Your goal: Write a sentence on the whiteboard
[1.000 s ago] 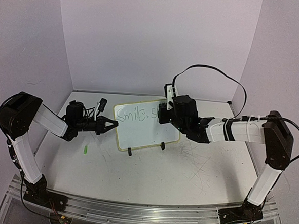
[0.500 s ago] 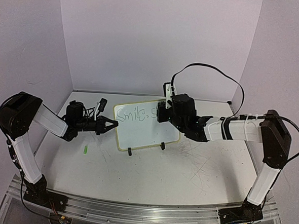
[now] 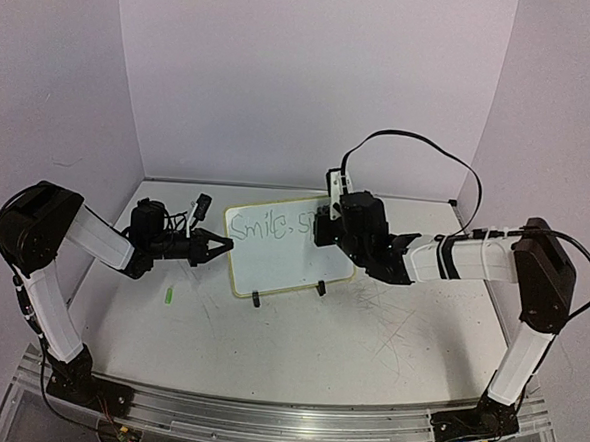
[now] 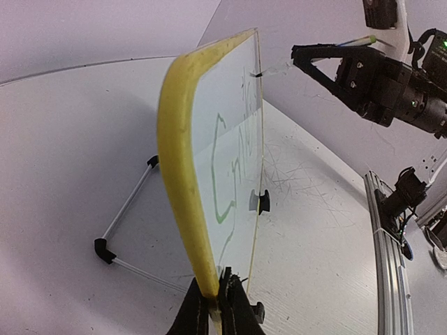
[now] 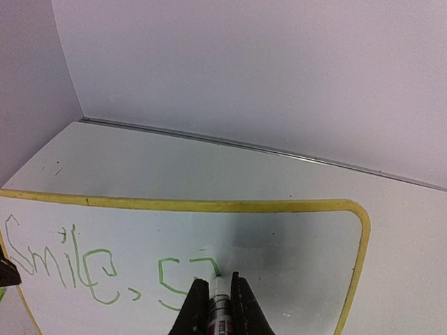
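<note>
Whiteboard (image 3: 291, 256), small, white, yellow-framed: green handwritten sentence (image 5: 70, 262) gained a stroke past "Smile, s". Right pincer (image 5: 215, 293), clamping white-barrelled marker (image 5: 219, 301), shifted slightly. Left pincer (image 4: 215, 296) clamps its edge. Well under way.

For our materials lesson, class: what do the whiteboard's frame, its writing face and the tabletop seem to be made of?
The whiteboard's frame: pale yellow, matte, with rounded edges, probably moulded plastic or rubber. Its writing face: smooth white with a faint sheen, likely a coated or laminated sheet; the backing cannot be told. The tabletop: matte white, covered in grey scratches, perhaps laminate board.
</note>
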Controlling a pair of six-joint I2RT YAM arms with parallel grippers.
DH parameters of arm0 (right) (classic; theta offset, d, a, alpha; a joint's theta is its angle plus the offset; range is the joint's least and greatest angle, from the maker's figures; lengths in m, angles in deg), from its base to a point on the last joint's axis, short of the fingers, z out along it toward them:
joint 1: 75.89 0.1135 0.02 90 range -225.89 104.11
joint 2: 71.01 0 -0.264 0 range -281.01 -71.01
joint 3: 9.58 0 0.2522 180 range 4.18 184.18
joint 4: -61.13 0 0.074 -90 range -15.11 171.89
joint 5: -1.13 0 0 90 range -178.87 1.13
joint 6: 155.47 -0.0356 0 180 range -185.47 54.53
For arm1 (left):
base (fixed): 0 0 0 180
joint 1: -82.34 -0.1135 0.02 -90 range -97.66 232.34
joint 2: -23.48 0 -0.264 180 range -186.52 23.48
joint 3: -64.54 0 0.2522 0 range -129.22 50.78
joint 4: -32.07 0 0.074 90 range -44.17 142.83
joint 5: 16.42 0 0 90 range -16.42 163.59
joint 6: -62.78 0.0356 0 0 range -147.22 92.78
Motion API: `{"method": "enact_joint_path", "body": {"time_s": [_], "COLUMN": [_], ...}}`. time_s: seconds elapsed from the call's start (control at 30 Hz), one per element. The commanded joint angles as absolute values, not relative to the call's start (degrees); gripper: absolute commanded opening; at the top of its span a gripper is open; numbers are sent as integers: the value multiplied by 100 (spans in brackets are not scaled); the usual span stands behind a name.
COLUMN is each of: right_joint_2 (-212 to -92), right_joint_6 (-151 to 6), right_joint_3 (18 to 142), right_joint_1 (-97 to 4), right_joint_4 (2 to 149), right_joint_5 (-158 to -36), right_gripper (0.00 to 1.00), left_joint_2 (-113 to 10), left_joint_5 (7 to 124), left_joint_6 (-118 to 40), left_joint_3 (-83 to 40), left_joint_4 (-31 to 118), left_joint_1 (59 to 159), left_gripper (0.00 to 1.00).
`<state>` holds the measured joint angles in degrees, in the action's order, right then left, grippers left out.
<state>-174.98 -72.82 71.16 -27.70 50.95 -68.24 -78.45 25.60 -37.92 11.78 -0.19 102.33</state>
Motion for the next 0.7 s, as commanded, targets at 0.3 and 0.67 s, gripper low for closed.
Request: {"method": "enact_joint_path", "body": {"time_s": [0.3,0.67], "right_joint_2": [-17519,-16856], "right_joint_6": [-7624,-7548], "right_joint_3": [7029,6915], "right_joint_1": [-2738,-2748], "right_joint_4": [5053,4778], "right_joint_5": [-7223,-7432], "right_gripper": [0,0], "left_joint_2": [-7927,-7908], "left_joint_5": [3057,3068], "left_joint_6": [-3170,-3170], "left_joint_3": [1195,1208], "left_joint_4": [523,528], "left_joint_1": [10220,10220], "left_gripper": [0,0]}}
